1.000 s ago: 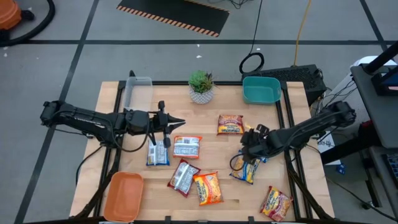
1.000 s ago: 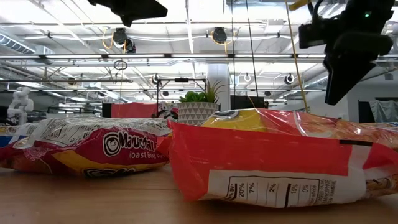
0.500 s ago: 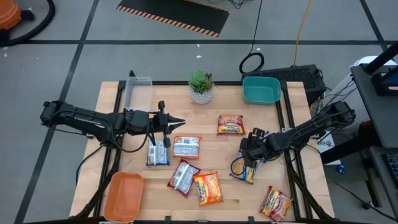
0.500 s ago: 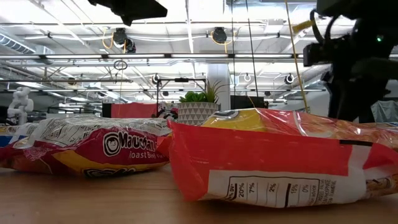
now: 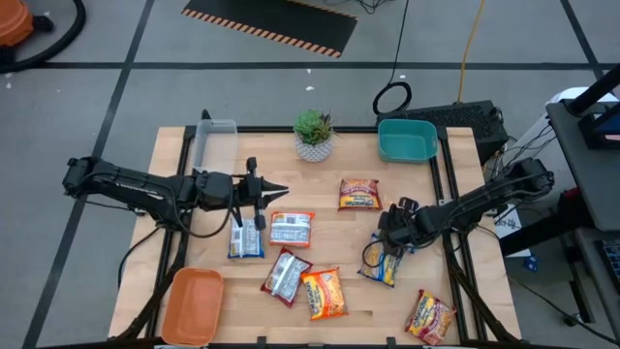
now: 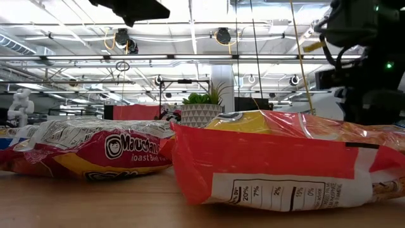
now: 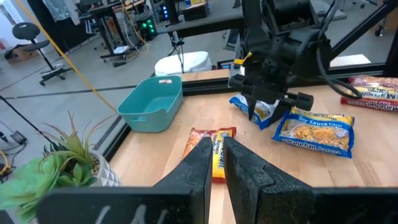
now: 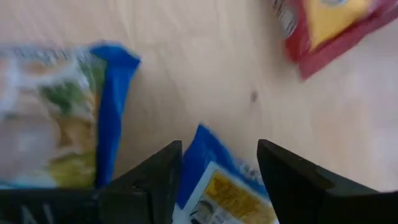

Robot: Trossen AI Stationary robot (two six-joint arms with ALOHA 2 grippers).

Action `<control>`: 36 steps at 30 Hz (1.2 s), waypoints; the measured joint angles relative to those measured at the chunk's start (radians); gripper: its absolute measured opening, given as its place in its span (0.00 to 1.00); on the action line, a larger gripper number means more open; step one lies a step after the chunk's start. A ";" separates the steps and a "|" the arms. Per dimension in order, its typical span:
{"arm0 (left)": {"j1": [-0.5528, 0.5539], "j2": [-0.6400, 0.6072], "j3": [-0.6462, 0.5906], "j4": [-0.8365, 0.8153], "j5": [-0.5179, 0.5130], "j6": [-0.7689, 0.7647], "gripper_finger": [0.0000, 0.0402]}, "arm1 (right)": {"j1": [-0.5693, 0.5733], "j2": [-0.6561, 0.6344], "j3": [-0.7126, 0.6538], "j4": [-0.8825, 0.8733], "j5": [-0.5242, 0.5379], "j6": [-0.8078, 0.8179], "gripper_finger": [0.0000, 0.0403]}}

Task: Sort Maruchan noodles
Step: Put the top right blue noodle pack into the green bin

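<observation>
1. The right gripper (image 5: 387,242) hangs low over the right half of the table (image 5: 334,225), with its fingers (image 8: 287,180) spread apart and a blue-edged packet (image 8: 219,186) lying between them. The right wrist view shows the packet's end in the gap, but I cannot tell whether the pads touch it.
2. Just beside that gripper, towards the table's front edge, lies a second blue-white packet (image 8: 59,140), flat on the wood.
3. In the left wrist view the same pair shows: one blue packet directly beneath the right gripper (image 7: 268,107) and the other, a blue-yellow packet (image 7: 316,130), next to it.
4. Beyond the right gripper, towards the teal tray (image 5: 407,141), lies a red-yellow packet (image 5: 358,194).
5. Nearer the table's front edge than the right gripper, a red packet (image 5: 431,316) lies by the right corner.
6. The left gripper (image 5: 274,191) waits over the left half of the table, its fingers (image 7: 200,163) nearly closed with only a thin gap and nothing held.
7. Just ahead of and below the left gripper lies a red-white packet (image 5: 292,229), and under its wrist a blue-white packet (image 5: 246,237).
8. Further towards the front edge from the left gripper lie a red-silver packet (image 5: 287,276) and an orange-yellow packet (image 5: 325,293), touching each other.
9. The orange tray (image 5: 193,306) sits at the front left corner, the clear tray (image 5: 214,142) at the back left, and the potted plant (image 5: 313,134) between the clear and teal trays.
</observation>
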 joint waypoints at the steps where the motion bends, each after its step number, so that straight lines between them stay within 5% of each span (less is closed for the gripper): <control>1: 0.000 0.000 0.000 -0.005 0.000 -0.004 0.12 | -0.008 0.000 -0.014 0.011 -0.020 -0.001 0.50; 10: 0.000 0.000 0.000 -0.022 0.000 -0.009 0.12 | -0.047 -0.004 -0.068 0.092 -0.099 -0.052 0.38; 20: 0.000 0.000 0.000 -0.022 0.000 -0.009 0.12 | -0.059 -0.022 -0.070 0.123 -0.164 -0.137 0.02; 27: 0.000 0.000 0.000 -0.030 0.000 -0.009 0.12 | -0.059 -0.122 -0.067 0.129 -0.124 -0.182 0.01; 36: 0.000 0.022 -0.001 -0.065 0.010 -0.002 0.12 | -0.059 -0.225 0.021 0.192 0.057 -0.285 0.00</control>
